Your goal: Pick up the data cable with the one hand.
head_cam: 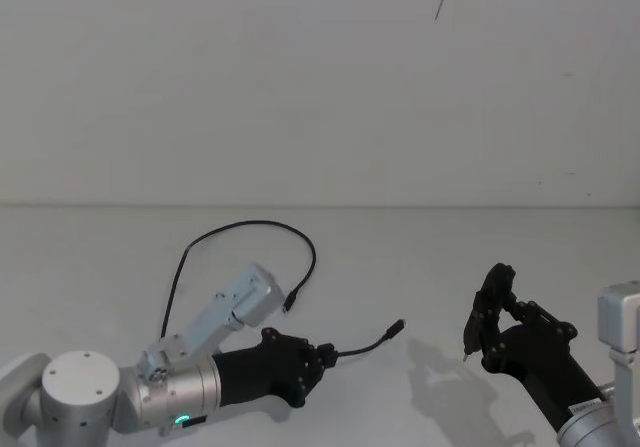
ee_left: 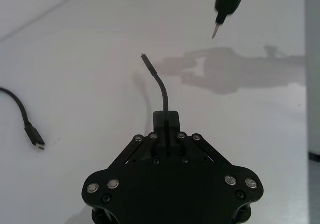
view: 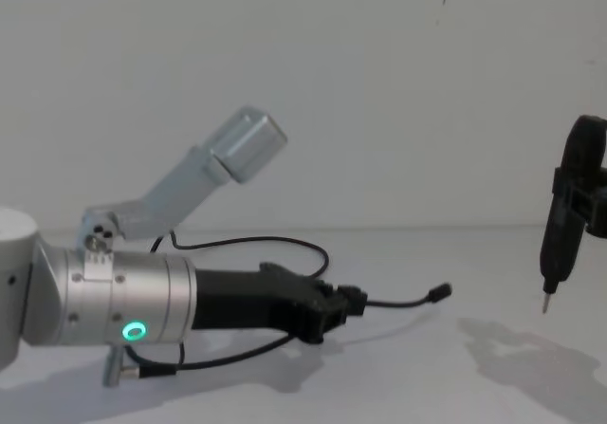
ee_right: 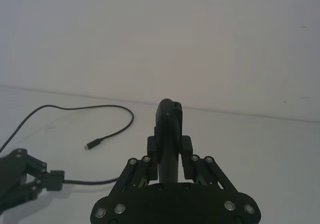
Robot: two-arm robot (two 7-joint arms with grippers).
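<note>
Head view: the left gripper (head_cam: 325, 355) sits low over the table (head_cam: 420, 247), its jaws clamped on the cable (head_cam: 250, 227) close to one plug, which pokes out toward 2 o'clock. The rest loops off toward 11 o'clock and lies flat. The right gripper (head_cam: 490, 312) is at 3 o'clock, well apart, closed round a pen tool (head_cam: 472, 337).

Left wrist view: the fingers (ee_left: 172, 120) pinch the cord, a short free end curves out beyond them, and the far plug rests on the table.

Right wrist view: the jaws squeeze the pen tool.

Chest view: the held end hangs just clear of the table, aimed at 3 o'clock, with slack on the surface.

My read is that the grasp is made and the lift of the whole cable is left to do
</note>
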